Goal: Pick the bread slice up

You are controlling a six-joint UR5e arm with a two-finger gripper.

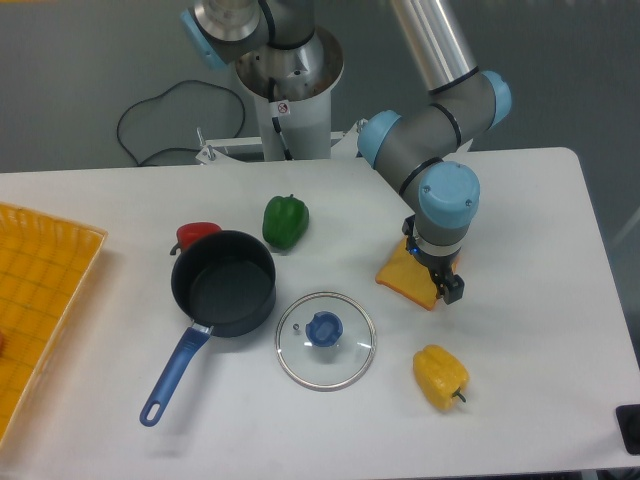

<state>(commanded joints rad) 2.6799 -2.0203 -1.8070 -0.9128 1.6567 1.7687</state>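
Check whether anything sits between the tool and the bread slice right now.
Nothing visible does. The tool is directly over the right part of the bread slice, which lies on the table. The yellow pepper and glass lid lie apart from it.

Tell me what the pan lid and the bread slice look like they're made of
The pan lid looks like clear glass with a metal rim and a blue, probably plastic knob: the white table shows through it and the rim glints. The bread slice looks like matte plastic or foam, uniformly yellow-orange with a darker crust edge; which one can't be told.
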